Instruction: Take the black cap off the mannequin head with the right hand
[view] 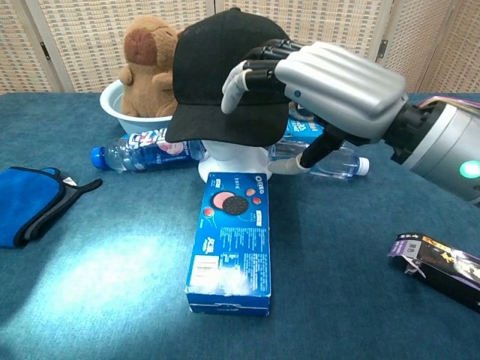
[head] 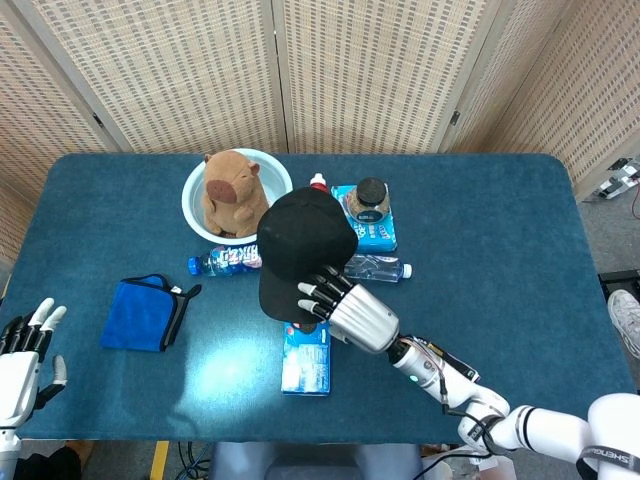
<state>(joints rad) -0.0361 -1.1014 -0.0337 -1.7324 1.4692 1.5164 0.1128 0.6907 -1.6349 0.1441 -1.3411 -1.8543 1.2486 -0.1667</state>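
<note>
The black cap (head: 300, 235) (view: 210, 67) sits on the white mannequin head (view: 225, 157) at the table's middle; from the head view the cap hides the head. My right hand (head: 350, 312) (view: 337, 82) is at the cap's front right. Its spread fingers (view: 240, 75) reach over the brim side of the cap, and the thumb points under the brim beside the mannequin head. I cannot tell whether the fingers touch the fabric; nothing is gripped. My left hand (head: 20, 355) is held open above the table's near left corner, far from the cap.
An Oreo box (head: 306, 358) (view: 231, 240) lies just in front of the mannequin head. Behind are a capybara plush in a white bowl (head: 228, 190), two lying bottles (head: 222, 263) (head: 378, 268) and a jar on a blue box (head: 370, 200). A blue cloth (head: 145, 312) lies left, a dark packet (view: 442, 270) right.
</note>
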